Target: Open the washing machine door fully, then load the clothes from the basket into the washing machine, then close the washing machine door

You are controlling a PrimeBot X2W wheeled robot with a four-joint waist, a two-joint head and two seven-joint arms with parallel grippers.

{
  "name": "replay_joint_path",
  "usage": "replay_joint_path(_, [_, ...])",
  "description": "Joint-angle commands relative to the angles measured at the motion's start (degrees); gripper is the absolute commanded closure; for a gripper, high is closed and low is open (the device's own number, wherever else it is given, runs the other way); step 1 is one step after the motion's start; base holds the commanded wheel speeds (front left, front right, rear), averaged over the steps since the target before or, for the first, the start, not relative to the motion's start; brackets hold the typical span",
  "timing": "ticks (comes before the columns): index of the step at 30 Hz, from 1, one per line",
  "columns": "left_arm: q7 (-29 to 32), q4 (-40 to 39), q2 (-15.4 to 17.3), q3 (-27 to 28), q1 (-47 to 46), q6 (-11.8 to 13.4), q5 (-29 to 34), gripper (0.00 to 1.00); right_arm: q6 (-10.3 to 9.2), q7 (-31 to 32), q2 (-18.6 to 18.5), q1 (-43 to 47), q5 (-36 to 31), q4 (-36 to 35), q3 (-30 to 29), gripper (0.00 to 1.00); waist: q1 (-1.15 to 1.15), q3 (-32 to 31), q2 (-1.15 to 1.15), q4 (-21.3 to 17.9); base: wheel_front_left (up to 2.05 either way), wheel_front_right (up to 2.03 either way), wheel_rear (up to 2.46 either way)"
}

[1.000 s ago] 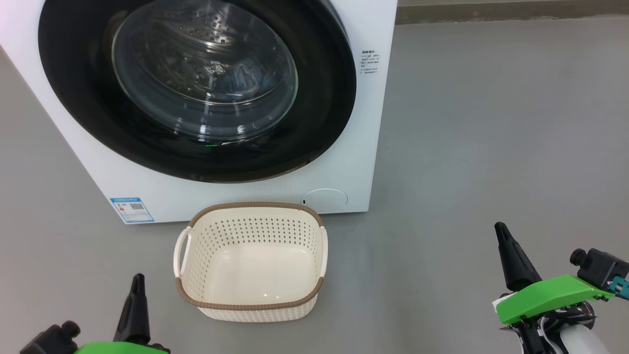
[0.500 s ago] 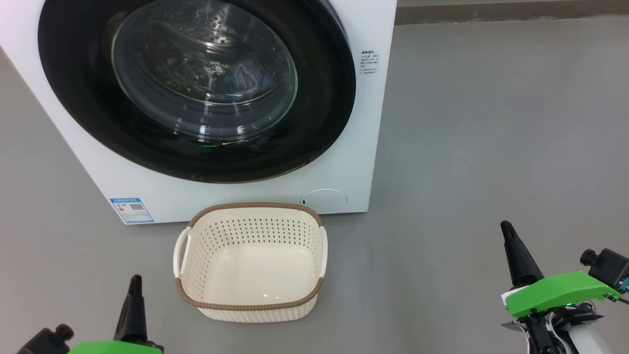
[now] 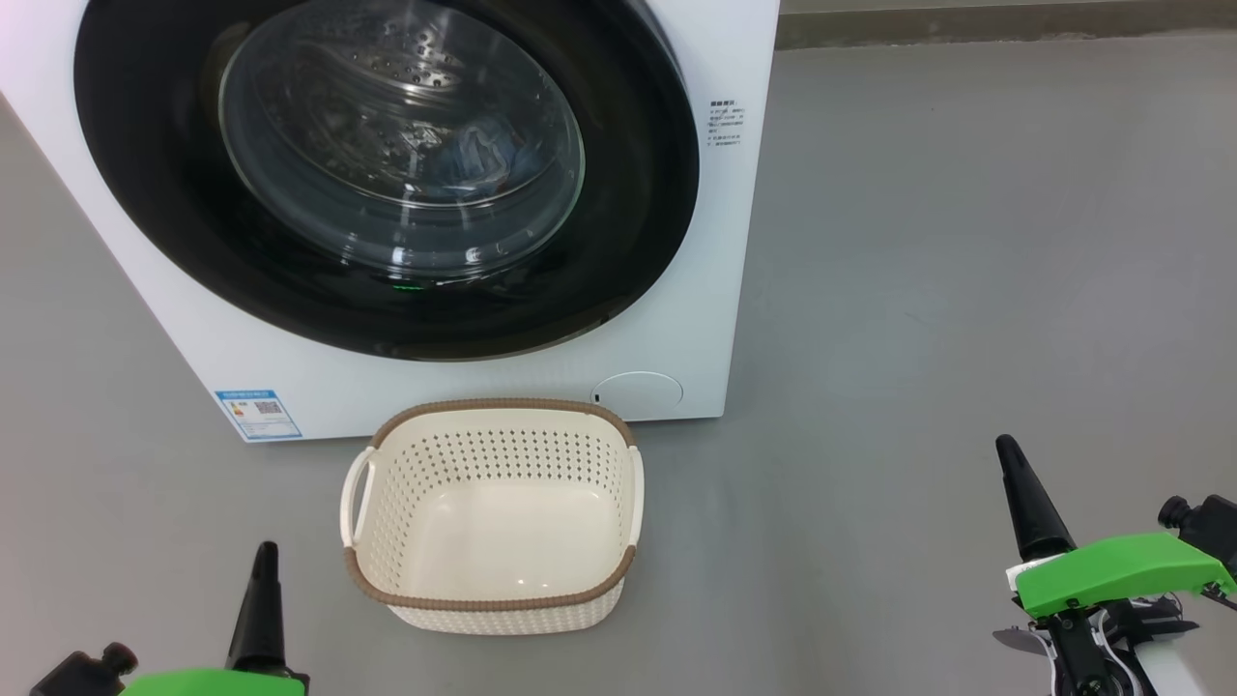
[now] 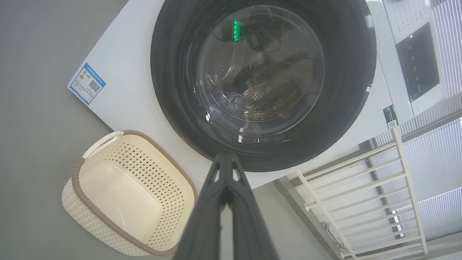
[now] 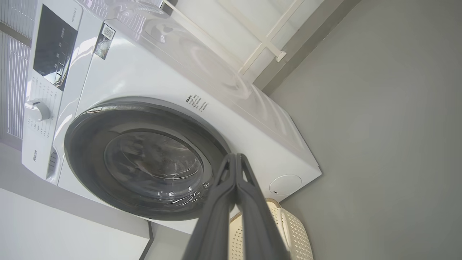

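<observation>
- The large round washing machine door (image 3: 401, 145), glossy black rim around clear glass, looks flush on the big white front-loading washing machine (image 3: 720, 290). Light blue clothes (image 3: 483, 155) lie behind the glass.
- The cream perforated plastic basket (image 3: 493, 454) stands empty just in front of the machine.
- The left gripper (image 3: 266, 551) at near left and the right gripper (image 3: 1008, 445) at near right are both pinched closed on nothing.
- Probably only wrap-up remains: confirm the rim seats evenly all round, and keep both arms wide of the basket.

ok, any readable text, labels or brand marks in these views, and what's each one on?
"Hisense": brand mark on the washing machine front, beside the control panel; small, sideways.
Blurred, unreadable: the control panel labels.
Too small: blue sticker at the lower front corner, QR code plus print.
Too small: printed block beside the washing machine door.
Too small: black sticker on the front's top corner, QR code plus print.
</observation>
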Motion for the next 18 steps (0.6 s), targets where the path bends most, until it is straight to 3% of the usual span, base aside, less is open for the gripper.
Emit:
replay_joint_path(1, [0.3,-1.9,0.6,1.4,-1.7,-0.1,-1.3,1.0,-0.08,0.2,-0.3,-0.4,1.3,-1.7,0.1,1.0,0.0,0.0,0.0,0.0,0.0,0.0,0.0])
replay_joint_path(18, [3.2,-2.3,-0.1,3.0,-1.8,-0.1,-9.4,1.0,-0.1,3.1,0.9,0.1,10.0,-2.4,-2.3,1.0,0.0,-0.1,0.0,-0.1,0.0,0.0,0.0])
